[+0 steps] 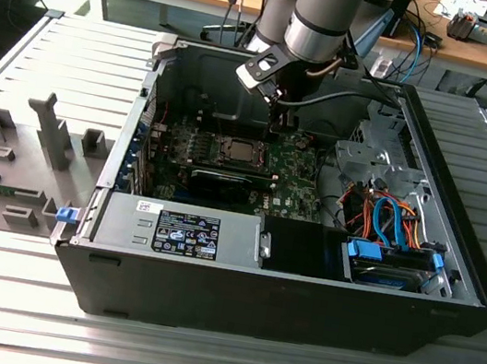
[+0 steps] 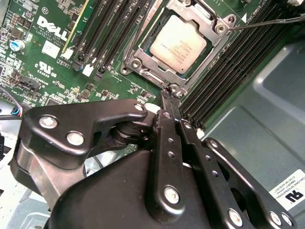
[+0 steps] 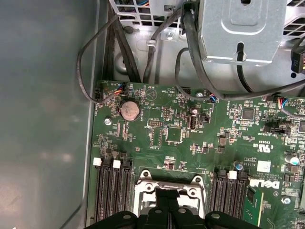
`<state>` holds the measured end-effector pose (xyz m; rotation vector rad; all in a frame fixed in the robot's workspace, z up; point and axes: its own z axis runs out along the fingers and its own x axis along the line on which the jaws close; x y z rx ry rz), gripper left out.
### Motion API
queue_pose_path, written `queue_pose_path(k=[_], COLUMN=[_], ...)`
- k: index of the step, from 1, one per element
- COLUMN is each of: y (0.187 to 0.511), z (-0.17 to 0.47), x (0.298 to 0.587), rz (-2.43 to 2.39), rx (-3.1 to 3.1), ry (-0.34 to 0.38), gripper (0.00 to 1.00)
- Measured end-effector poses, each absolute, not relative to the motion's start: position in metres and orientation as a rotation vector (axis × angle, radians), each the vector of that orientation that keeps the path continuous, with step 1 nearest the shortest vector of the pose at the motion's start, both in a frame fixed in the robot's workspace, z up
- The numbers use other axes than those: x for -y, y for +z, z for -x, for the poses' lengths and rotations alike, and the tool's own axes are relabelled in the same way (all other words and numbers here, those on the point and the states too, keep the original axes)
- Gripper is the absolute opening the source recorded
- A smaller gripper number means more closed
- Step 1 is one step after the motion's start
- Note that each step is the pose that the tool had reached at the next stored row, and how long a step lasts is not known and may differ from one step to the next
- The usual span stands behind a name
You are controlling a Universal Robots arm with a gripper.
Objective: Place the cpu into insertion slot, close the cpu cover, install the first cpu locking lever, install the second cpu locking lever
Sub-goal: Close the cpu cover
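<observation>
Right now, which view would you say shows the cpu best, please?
The second wrist view: the cpu is close, its metal top unobstructed. The exterior view shows it small and distant; in the first wrist view the gripper covers it.

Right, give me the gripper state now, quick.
Gripper: shut, nothing visibly held; its tips sit at a corner of the thin silvery metal cpu cover, closed over the small silver-grey square cpu.

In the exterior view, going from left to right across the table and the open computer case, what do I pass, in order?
grey fixture blocks → the cpu → the gripper → orange and blue cables
</observation>
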<state>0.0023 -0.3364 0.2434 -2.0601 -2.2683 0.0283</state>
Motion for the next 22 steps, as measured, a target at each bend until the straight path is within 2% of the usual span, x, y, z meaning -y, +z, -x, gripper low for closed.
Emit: queue_pose_path(k=[22], y=[0.2415], z=[0.0032], x=[0.3364], rz=[2.06], rx=[2.268], ry=[0.028], gripper=[0.11])
